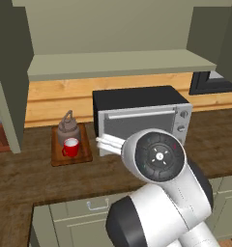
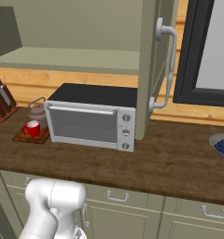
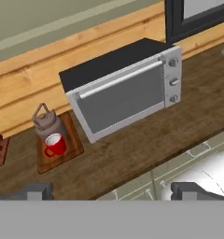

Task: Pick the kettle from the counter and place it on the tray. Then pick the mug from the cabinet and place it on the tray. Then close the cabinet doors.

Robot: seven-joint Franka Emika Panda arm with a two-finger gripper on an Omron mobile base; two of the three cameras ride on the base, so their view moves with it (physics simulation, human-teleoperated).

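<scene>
A: Where do your task things sit?

B: The kettle and the mug both stand on the tray, kettle at the far end, mug at the near end and touching it or nearly so. You see the tray's long axis run near to far on the counter, just left of the toaster oven. The mug's handle points left; I cannot tell which way the kettle's spout points.

A: And the gripper?

B: Your gripper has its fingers spread wide, nothing between them, back over the counter's near edge above the drawers.

A: Room to move?

B: The cabinet shelf is bare, and a cabinet door stands open, edge toward you, just right of the oven. Right of it the counter is bare as far as a bowl of blueberries at the far right. A knife block stands left of the tray.
</scene>
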